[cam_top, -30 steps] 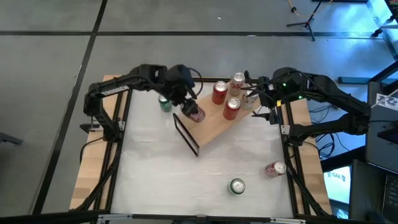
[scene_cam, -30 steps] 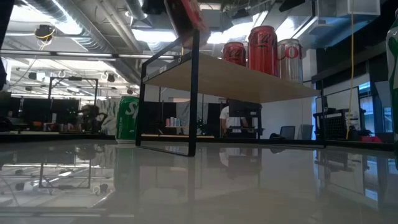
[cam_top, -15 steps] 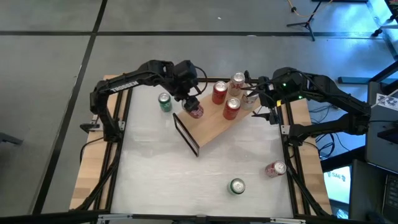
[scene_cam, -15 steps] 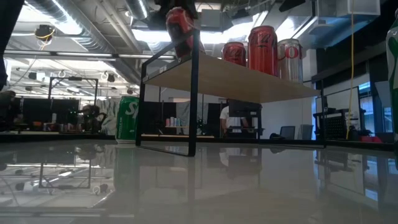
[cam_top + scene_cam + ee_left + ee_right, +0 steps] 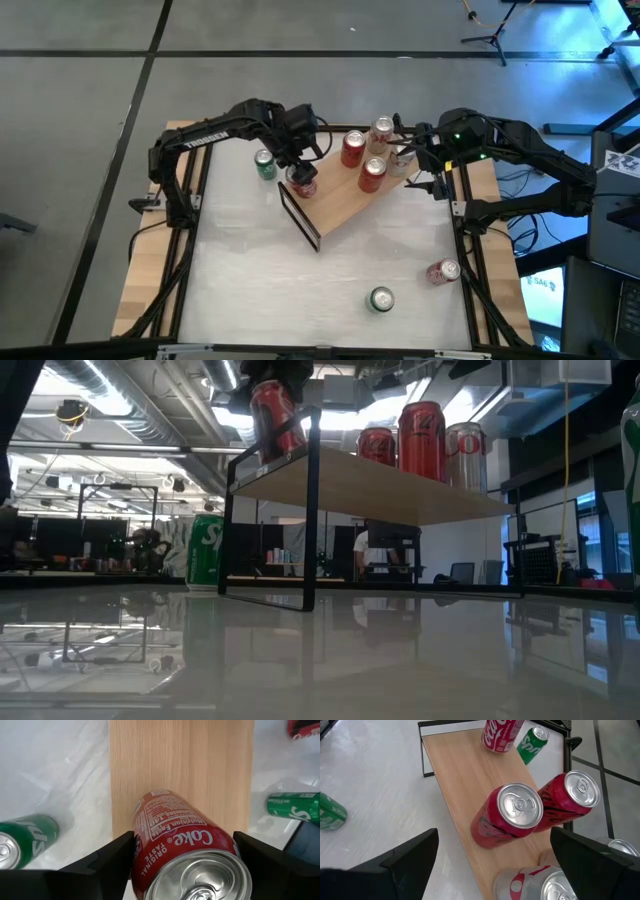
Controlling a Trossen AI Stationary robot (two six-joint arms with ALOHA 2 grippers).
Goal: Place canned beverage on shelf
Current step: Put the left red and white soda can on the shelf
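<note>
My left gripper [image 5: 302, 173] is shut on a red Coke can [image 5: 275, 415] above the left end of the shelf [image 5: 345, 205], a light-wood plank on black frame ends. In the low view the can's base is right at the plank's top; whether it touches, I cannot tell. Farther along the plank stand two red cans [image 5: 352, 148] [image 5: 372, 173] and two silver ones [image 5: 382, 130]. My right gripper [image 5: 412, 158] hangs open above the shelf's right end and these cans, with nothing between its fingers. My left gripper pinches the Coke can's side wall [image 5: 145, 845] just below its top rim, one finger [image 5: 107, 865] on each side. The fingers come from above, slanting down. The can hangs tilted below them, top up, with its base over the plank [image 5: 180, 765].
A green can [image 5: 265, 165] stands on the white table behind the shelf's left end. Another green can [image 5: 381, 298] and a red-and-silver can [image 5: 441, 271] sit near the table's front right. The middle of the table is bare.
My left gripper has come down with the Coke can, a little toward the table's left edge, until the can's base is level with the shelf's left end. It has tipped to point more steeply down. The can stays held.
</note>
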